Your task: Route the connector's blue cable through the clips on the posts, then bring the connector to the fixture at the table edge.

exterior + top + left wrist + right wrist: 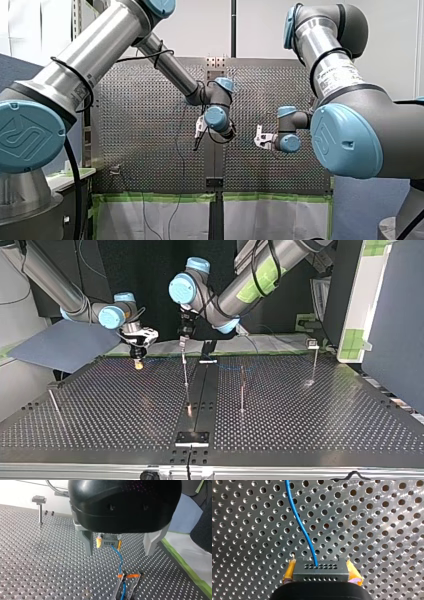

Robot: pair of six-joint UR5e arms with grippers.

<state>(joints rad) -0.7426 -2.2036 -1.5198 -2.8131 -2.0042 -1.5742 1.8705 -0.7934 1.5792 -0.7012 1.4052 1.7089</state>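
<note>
My right tool is clenched on the connector between its yellow pads, over the perforated tabletop. The blue cable runs from the connector to an orange clip on a post under my left tool, which hangs released, its fingers wide apart. Another post stands well apart.

Shiny perforated metal table, matt grey connector, glossy blue cable.

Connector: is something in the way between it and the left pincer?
Nothing visible is. In the left wrist view the connector sits ahead of my open left pincer, gripped by my right pincer.
</note>
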